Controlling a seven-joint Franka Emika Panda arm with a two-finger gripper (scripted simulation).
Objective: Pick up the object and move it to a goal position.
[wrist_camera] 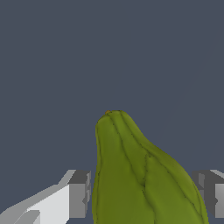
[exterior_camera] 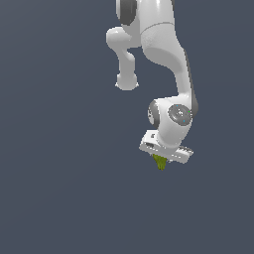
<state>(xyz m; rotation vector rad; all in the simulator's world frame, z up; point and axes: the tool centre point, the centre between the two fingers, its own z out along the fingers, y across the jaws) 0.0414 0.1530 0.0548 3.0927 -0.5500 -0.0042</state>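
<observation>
The white, blocky hand [exterior_camera: 161,159] of the robot arm is clamped on the small olive-green, lumpy pear-shaped object [exterior_camera: 160,162]. In the exterior view only the narrow tip of that object pokes out beneath the hand, toward six o'clock. In the wrist view the ribbed green body [wrist_camera: 140,179] fills the space between the two grey fingertip pads [wrist_camera: 79,194]. The pad on one side sits against the skin, while the other pad appears just beside the wider flank, and whether it truly touches there cannot be told.

No desk surface, shadow or goal marker shows in either view; the backdrop is plain dark blue-grey, so how high the object hangs cannot be judged.

The step in hand looks like the carry to the goal. To do it well, my advice is to keep the clamp firm and steady, since the tapering, lumpy shape could slide out toward its narrow end if the squeeze slackens. Move the arm smoothly, avoid sharp wrist turns that would swing the dangling tip, and hold the hand's tilt constant until the target is reached.
</observation>
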